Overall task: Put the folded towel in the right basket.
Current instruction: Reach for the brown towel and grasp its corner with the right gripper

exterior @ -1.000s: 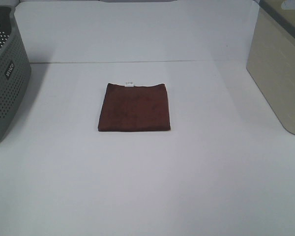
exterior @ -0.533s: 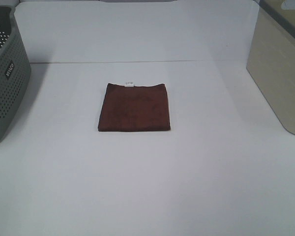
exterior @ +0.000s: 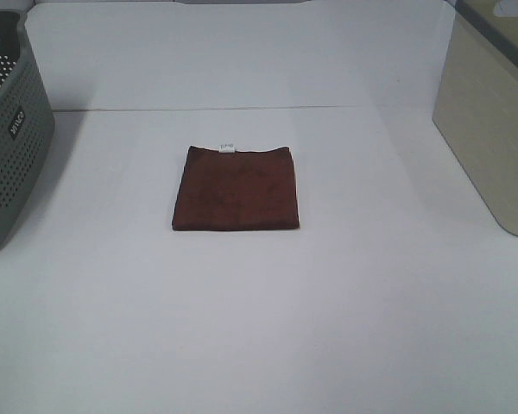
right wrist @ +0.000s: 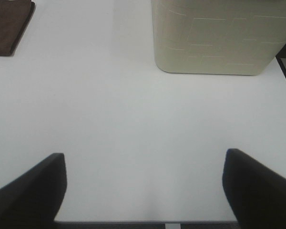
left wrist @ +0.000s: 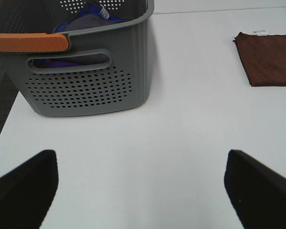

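The folded towel (exterior: pixel 236 187), dark maroon with a small white tag on its far edge, lies flat in the middle of the white table. It also shows in the left wrist view (left wrist: pixel 269 58) and at the corner of the right wrist view (right wrist: pixel 8 26). The right basket (exterior: pixel 494 112), beige with a grey rim, stands at the right edge and shows in the right wrist view (right wrist: pixel 219 36). Neither gripper shows in the high view. My left gripper (left wrist: pixel 140 191) and right gripper (right wrist: pixel 143 191) are open and empty, both far from the towel.
A grey perforated basket (exterior: pixel 9 147) with a small label stands at the left edge. In the left wrist view it (left wrist: pixel 86 71) has an orange handle and holds blue and grey cloth. The table's front edge (right wrist: pixel 133 222) runs close under the right gripper.
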